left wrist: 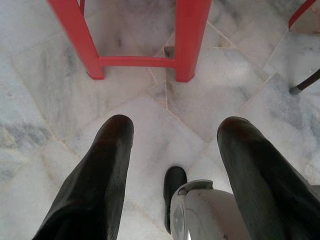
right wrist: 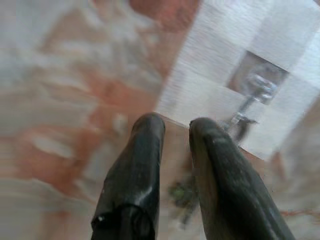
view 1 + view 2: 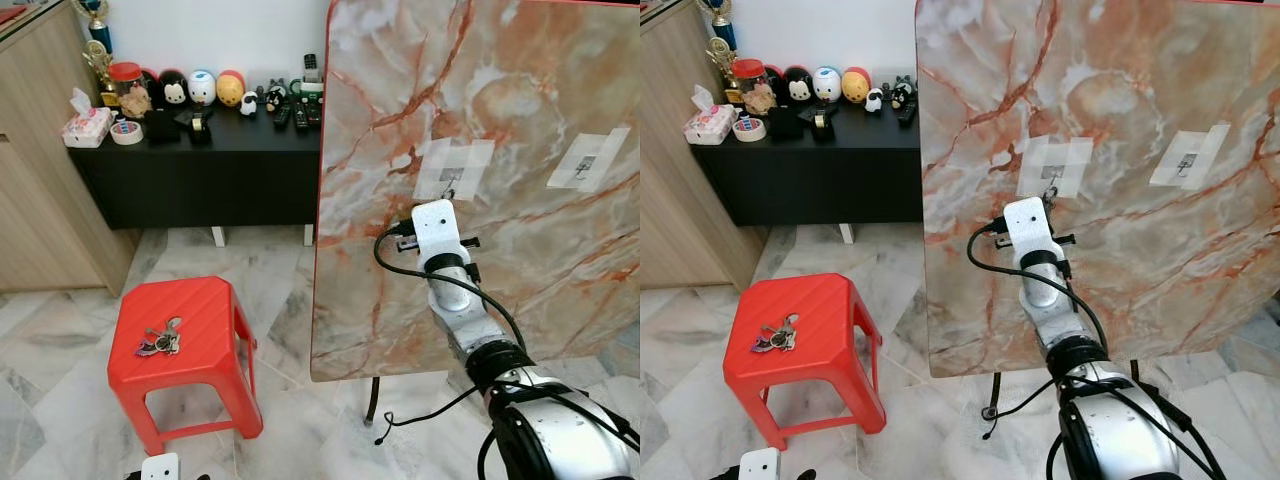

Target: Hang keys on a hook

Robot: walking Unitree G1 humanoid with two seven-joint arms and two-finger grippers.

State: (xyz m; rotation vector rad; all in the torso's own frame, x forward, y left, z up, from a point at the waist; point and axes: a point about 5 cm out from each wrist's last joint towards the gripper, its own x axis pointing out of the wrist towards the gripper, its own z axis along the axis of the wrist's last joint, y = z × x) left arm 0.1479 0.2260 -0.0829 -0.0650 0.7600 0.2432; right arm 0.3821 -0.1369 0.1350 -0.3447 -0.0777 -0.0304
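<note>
Right tool (image 2: pixel 175 125), two long black fingers on a silver arm, raised against an upright slab of cream marble-patterned board veined in rust red (image 3: pixel 400 100), its tips just below a small clear hook (image 2: pixel 260 87) fixed to the board under crossed strips of white tape. The fingers are nearly closed, with only a narrow gap between them; a small dark bunch of keys blurs between and under them in the right wrist view, but whether anything is gripped cannot be told. A bunch of metal keys with a ring (image 3: pixel 160 340) lies on the seat of a red plastic stool (image 3: pixel 215 310), well apart from the hook, but another bunch already hangs from the hook; the raised arm appears placed to reach or sight the hook. A second taped hook (image 3: pixel 588 163) sits further to the right on the board. Left tool (image 1: pixel 172 145) hangs low over the floor near the stool's legs, fingers spread wide and empty. Floor: pale grey-veined marble tile (image 3: pixel 60 400). Behind, a low black bench (image 3: pixel 200 170) against a white wall carries round toy figures, tape rolls and remote controls; a light wooden cabinet (image 3: pixel 40 200) stands at the left.
</note>
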